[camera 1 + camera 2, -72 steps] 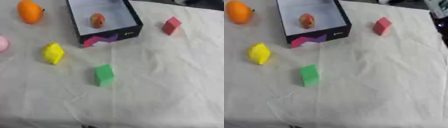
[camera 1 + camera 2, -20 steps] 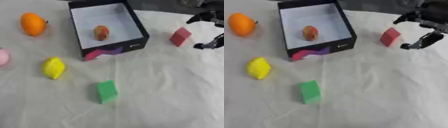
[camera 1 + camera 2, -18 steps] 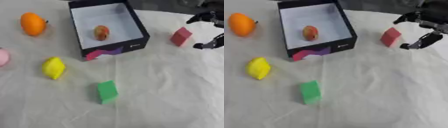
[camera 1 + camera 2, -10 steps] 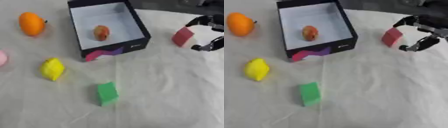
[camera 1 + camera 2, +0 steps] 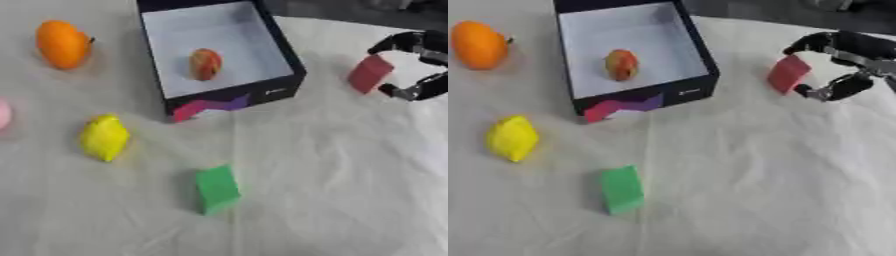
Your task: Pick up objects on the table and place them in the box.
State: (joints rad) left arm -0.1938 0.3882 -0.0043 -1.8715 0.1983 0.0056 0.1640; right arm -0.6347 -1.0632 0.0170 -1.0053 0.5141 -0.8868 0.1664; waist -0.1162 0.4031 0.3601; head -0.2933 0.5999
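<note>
looking through the left eye view, i see my right hand (image 5: 418, 65) at the right edge, fingers and thumb spread apart in a curve that brackets the red block (image 5: 370, 74) from the right. the block lies just to the left of the fingers, tilted, its long axis running from upper right to lower left. i cannot tell whether any fingertip touches it yet. the box (image 5: 282, 55) sits well to its left, so i judge the carry will go leftward.

in the right eye view, the same hand (image 5: 846, 62) shows more of its wrist, though the palm is hard to make out. my left hand shows in neither view, so the right is the nearer one.
</note>
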